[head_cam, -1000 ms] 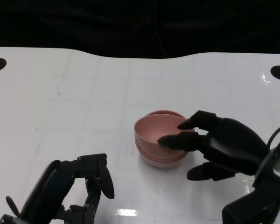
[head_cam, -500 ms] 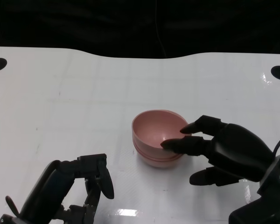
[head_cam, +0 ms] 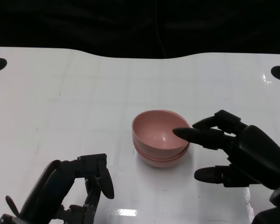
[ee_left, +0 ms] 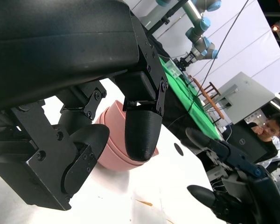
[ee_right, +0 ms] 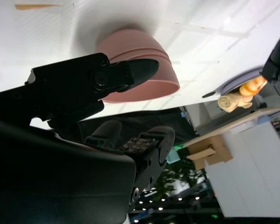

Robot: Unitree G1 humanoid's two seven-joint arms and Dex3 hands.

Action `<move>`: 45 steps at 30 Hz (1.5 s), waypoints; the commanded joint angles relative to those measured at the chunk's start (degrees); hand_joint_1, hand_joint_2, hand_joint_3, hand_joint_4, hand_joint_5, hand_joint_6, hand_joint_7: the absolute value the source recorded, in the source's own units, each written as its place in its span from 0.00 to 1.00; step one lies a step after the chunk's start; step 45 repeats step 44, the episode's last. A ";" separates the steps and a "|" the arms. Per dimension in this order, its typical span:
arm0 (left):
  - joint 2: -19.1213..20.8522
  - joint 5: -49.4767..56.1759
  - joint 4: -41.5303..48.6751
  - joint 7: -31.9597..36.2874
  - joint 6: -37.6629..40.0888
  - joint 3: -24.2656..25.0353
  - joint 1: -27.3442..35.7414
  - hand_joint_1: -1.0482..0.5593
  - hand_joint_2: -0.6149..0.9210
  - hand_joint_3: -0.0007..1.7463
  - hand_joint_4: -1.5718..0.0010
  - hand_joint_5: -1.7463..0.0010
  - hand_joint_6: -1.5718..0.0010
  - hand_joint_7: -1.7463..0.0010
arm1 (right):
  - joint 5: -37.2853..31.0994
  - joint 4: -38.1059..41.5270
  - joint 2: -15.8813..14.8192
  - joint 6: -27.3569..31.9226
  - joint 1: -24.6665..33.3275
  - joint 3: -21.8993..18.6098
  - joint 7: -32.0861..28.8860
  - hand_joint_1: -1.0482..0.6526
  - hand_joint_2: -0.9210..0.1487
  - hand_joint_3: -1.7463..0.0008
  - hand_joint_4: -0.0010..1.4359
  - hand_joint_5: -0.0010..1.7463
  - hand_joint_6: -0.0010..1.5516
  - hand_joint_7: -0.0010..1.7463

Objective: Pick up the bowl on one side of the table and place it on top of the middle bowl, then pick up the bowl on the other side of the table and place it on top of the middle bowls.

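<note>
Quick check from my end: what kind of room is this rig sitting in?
Most likely a robotics lab. The left wrist view shows a jointed robot arm mounted up high, a long green-topped bench, and a person at a dark monitor beyond the white table.

White table (head_cam: 84, 93) — one stack of pink bowls (head_cam: 159, 137) on it.

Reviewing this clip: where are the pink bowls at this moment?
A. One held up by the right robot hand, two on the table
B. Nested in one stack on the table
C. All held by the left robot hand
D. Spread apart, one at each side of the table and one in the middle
B: the pink bowls sit nested in one stack on the white table, and the right robot hand beside them holds nothing.
</note>
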 commanded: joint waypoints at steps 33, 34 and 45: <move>2.29 -1.54 1.55 -1.56 0.28 1.48 0.05 0.71 0.53 0.96 0.43 0.00 0.45 0.15 | 12.33 2.79 6.50 -9.92 8.06 -7.27 2.68 0.80 0.85 0.00 0.73 0.98 0.65 0.81; 2.34 -1.61 1.62 -1.67 0.31 1.48 -0.03 0.72 0.53 0.96 0.43 0.00 0.45 0.14 | 12.26 3.11 6.58 -10.12 7.91 -7.32 2.71 0.79 0.85 0.00 0.73 0.98 0.64 0.81; 2.22 -1.52 3.34 -2.30 -0.11 1.58 -1.55 0.73 0.53 0.97 0.42 0.02 0.44 0.15 | 12.50 6.33 6.84 -11.52 5.88 -7.66 2.82 0.78 0.86 0.00 0.73 0.97 0.63 0.82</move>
